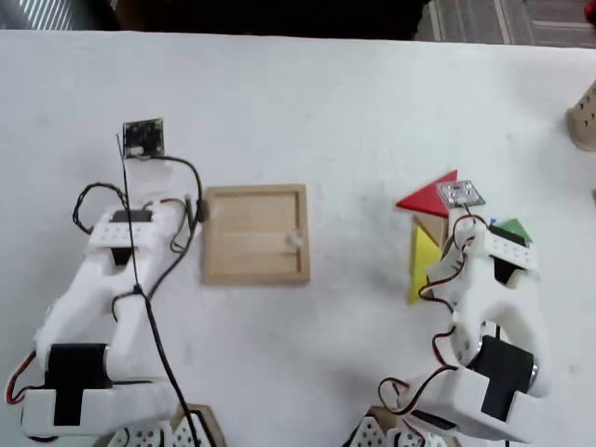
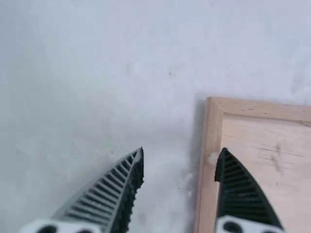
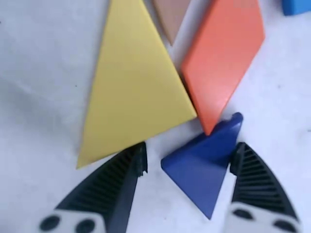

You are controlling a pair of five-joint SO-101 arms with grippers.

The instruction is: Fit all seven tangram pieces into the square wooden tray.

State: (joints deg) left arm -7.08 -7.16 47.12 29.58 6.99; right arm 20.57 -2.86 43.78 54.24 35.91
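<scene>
The square wooden tray (image 1: 254, 270) lies left of centre with no pieces inside. My left gripper (image 2: 182, 151) is open and straddles the tray's left wall (image 2: 212, 141), one finger over the table and one over the tray floor. On the right lie a red triangle (image 1: 428, 197), a yellow triangle (image 1: 424, 261) and a green piece (image 1: 513, 228). My right gripper (image 3: 189, 145) is open low over a dark blue triangle (image 3: 201, 170), which sits between its fingers. Beside it lie the yellow triangle (image 3: 131, 92), an orange parallelogram (image 3: 223, 63), a tan piece (image 3: 170, 14) and a light blue piece (image 3: 296, 6).
A perforated wooden object (image 1: 583, 119) sits at the table's far right edge. Wooden bases (image 1: 200, 424) show at the near edge by the arm mounts. Black cables (image 1: 140, 279) run over the left arm. White table stretches between the tray and the pieces.
</scene>
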